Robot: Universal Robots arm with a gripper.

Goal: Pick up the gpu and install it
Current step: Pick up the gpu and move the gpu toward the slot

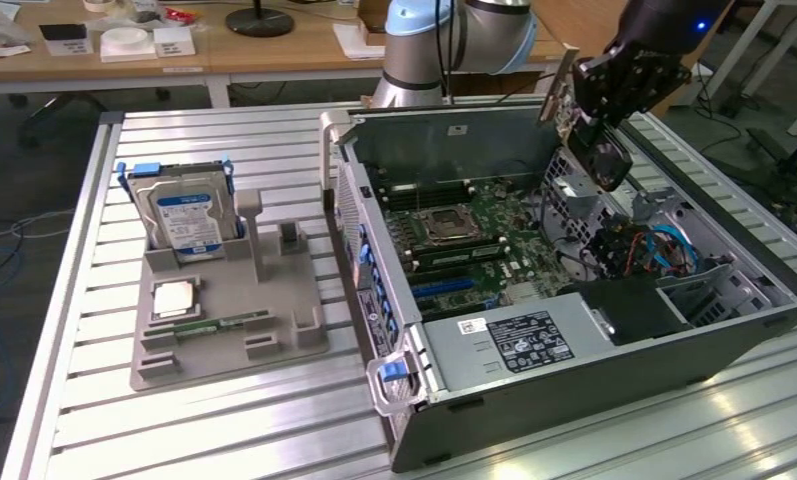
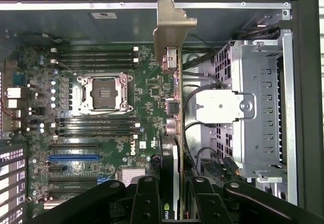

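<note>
Your gripper is pinched shut on the gpu. You hold the card on its thin edge, up in the air over the open computer case. I think this is the carrying step, as the card is not in yet. Under it lies the green board. To go in, the card must line up with a long slot. The arm reaches over the case, wrist pointing down.
</note>
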